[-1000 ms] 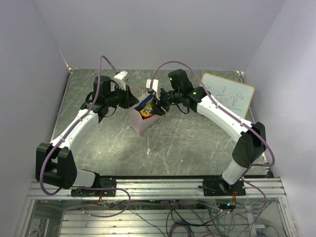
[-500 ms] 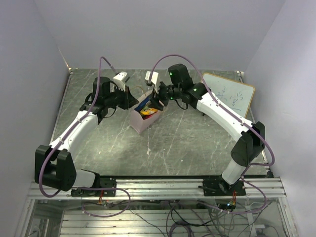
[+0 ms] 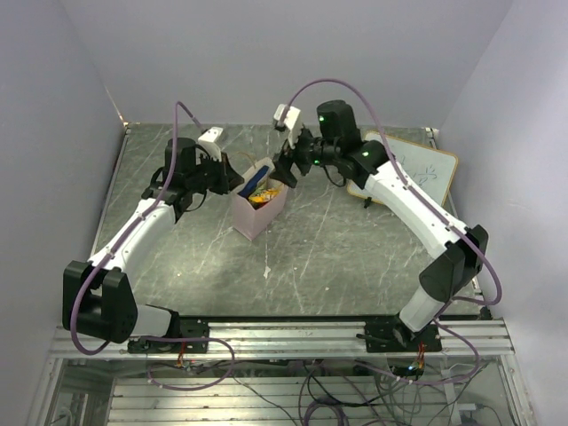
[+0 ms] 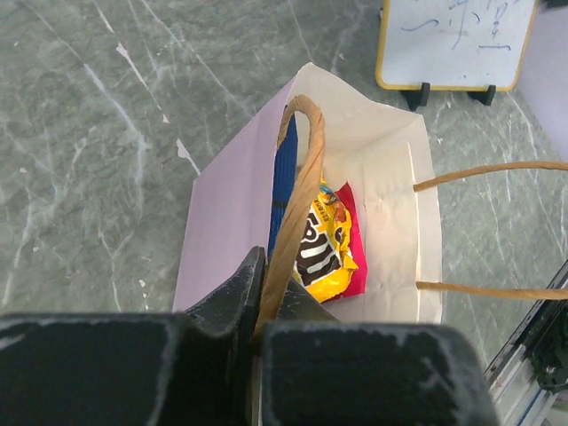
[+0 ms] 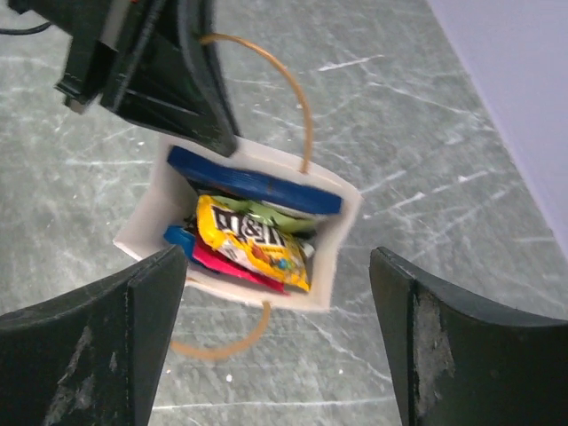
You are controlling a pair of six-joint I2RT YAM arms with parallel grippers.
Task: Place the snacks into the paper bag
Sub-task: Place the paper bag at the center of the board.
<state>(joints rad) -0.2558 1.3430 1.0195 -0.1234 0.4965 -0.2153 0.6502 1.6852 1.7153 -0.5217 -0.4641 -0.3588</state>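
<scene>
**Snacks packed in the paper bag; one gripper on its handle, the other released above**

The paper bag (image 3: 257,213) stands upright on the desk (image 3: 346,257), a little toward 11 o'clock from the desk's middle in the overhead view. Its mouth is open.

The left gripper (image 3: 232,180) sits at about 10 o'clock of the bag's mouth. In the left wrist view this gripper (image 4: 266,277) is clenched on one thin handle (image 4: 300,169), which arches up over the bag's near wall (image 4: 226,213). The other handle (image 4: 497,164) juts out free toward 3 o'clock in that view.

The right gripper (image 3: 286,169) hangs at 1 o'clock of the bag's mouth, above it. Its wrist view looks straight down into the bag. The gripper (image 5: 277,262) is released, its fingers (image 5: 133,328) spread wide on either side of the bag, and it grasps nothing.

Inside the bag lie the snacks:
- The dark blue chip bag (image 5: 253,182) stands on edge against one wall.
- The yellow M&M's packet (image 5: 253,240) lies on top.
- A light green packet (image 5: 277,218) shows just behind it.
- A pink-red packet (image 5: 229,269) lies under it.
- A small blue corner (image 5: 179,238) peeks out at 9 o'clock.

A white scribbled board (image 3: 410,173) stands on the desk at 2 o'clock of the bag, apart from it.
</scene>
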